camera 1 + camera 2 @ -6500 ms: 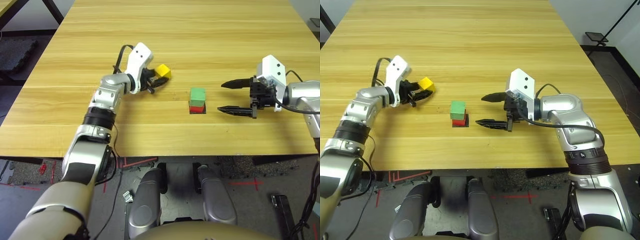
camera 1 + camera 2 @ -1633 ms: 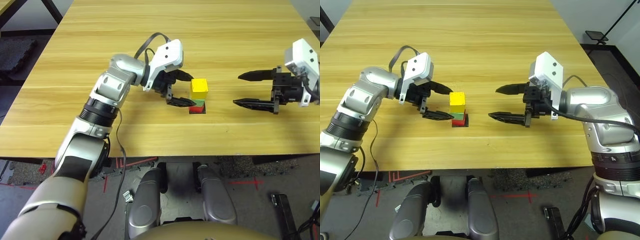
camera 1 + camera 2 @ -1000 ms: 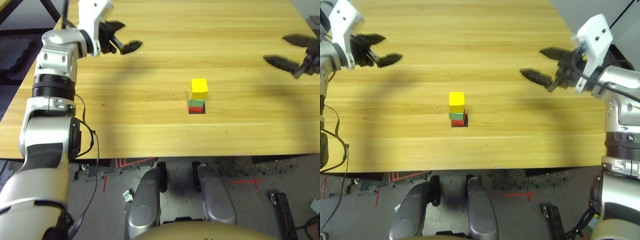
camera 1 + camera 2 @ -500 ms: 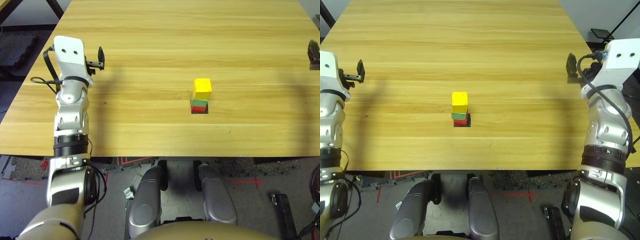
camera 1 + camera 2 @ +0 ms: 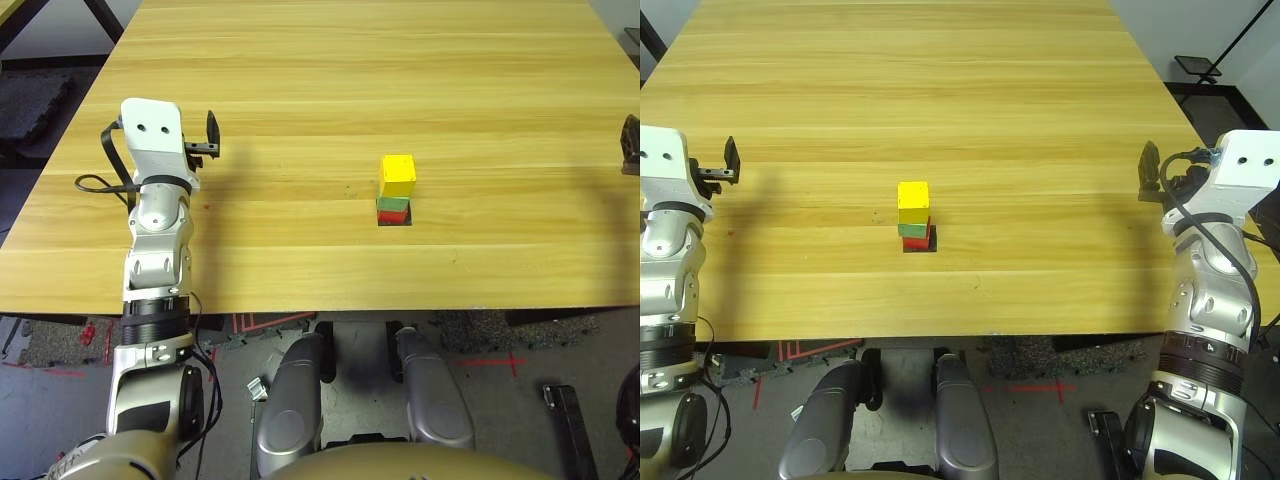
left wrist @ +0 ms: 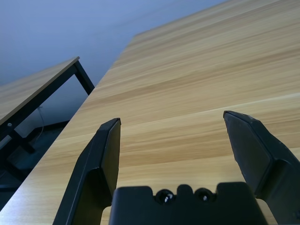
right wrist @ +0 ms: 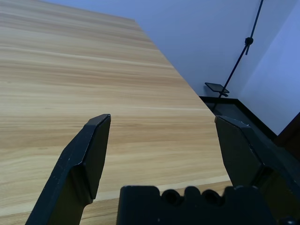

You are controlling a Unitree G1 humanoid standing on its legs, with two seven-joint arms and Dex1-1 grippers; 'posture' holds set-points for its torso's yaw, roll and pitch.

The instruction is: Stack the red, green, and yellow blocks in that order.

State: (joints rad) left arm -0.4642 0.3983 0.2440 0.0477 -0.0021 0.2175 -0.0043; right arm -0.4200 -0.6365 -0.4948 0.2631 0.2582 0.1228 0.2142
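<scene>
The three blocks stand as one stack near the table's middle front: the yellow block (image 5: 398, 174) on top, the green block (image 5: 393, 205) under it, the red block (image 5: 391, 216) at the bottom. My left gripper (image 6: 172, 120) is far to the stack's left by the table's left edge, forearm upright, fingers (image 5: 212, 128) wide open and holding nothing. My right gripper (image 7: 163, 119) is at the table's right edge, equally far from the stack, open and holding nothing, one finger (image 5: 1150, 160) showing in the right eye view.
The stack rests on a small flat black square patch (image 5: 404, 221) on the wooden table (image 5: 300, 80). A second table (image 6: 28, 93) stands beyond the left edge, and a black stand (image 7: 243, 56) on the floor past the right edge.
Both arms have pulled back from over the table to its left and right edges with forearms upright. The stack has not moved.
</scene>
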